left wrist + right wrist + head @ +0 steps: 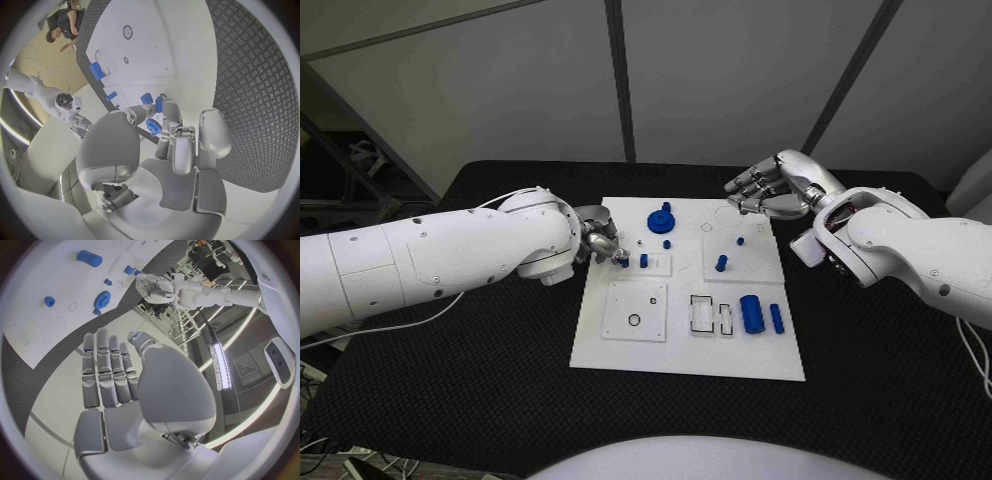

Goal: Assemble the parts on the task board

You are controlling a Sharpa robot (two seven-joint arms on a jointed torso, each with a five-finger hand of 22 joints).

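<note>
Left hand point(599, 241) at the task board's point(687, 360) left edge, fingers closed round a small blue part point(152, 127); the left wrist view shows the piece pinched at the fingertips. Just beside it on the board, toward the middle, a blue peg point(643, 261) stands upright on a small white tile. Right hand point(764, 187) hovers over the board's far right corner, fingers apart, holding nothing. Loose blue cylinder point(751, 314) lies near the board's right side, long axis running toward the robot. Judgement: left hand is nearer the seat; next move is a short carry inward.
</note>
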